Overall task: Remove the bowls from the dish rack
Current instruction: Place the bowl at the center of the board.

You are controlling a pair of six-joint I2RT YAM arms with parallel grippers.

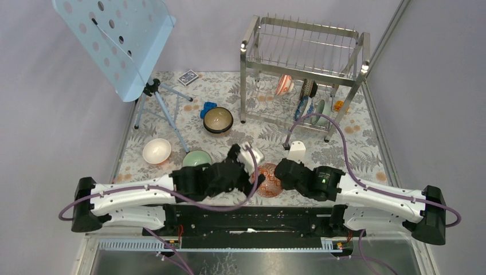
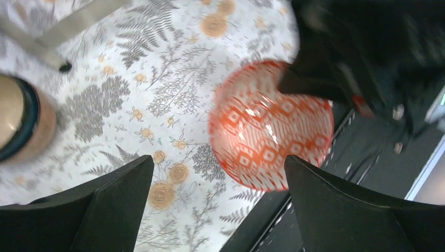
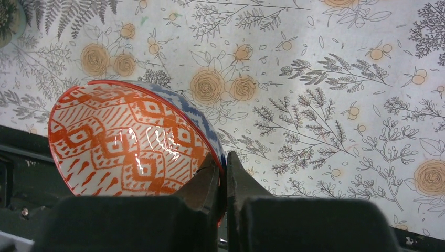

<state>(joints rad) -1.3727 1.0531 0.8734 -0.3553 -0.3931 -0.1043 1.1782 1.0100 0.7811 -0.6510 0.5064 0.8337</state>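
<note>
Pale blue perforated metal music stand (image 1: 114,40) stands far left of the shiny steel-wire two-tier dish rack (image 1: 245,74). Left of the rack and nearer the arms, on the floral tablecloth (image 1: 344,149): small white ceramic bowl (image 1: 156,150), pale green ceramic bowl (image 1: 196,158) just beside it, dark brown bowl with tan inside (image 1: 218,120) closer to the rack's left leg. Left gripper (image 2: 218,157) hangs in front of the rack, fingers (image 2: 120,194) spread wide, holding nothing, with the orange-red patterned round bowl (image 2: 267,136) below and between them. That bowl is well in front of the rack at the table's near edge; resting or lifted, cannot tell. Right gripper (image 3: 223,163) is closed tight, pinching the bowl's rim. Inside the rack's lower tier, on edge: pinkish bowl (image 1: 283,85), blue-and-white bowl (image 1: 302,107), second pale green bowl (image 1: 322,110).
</note>
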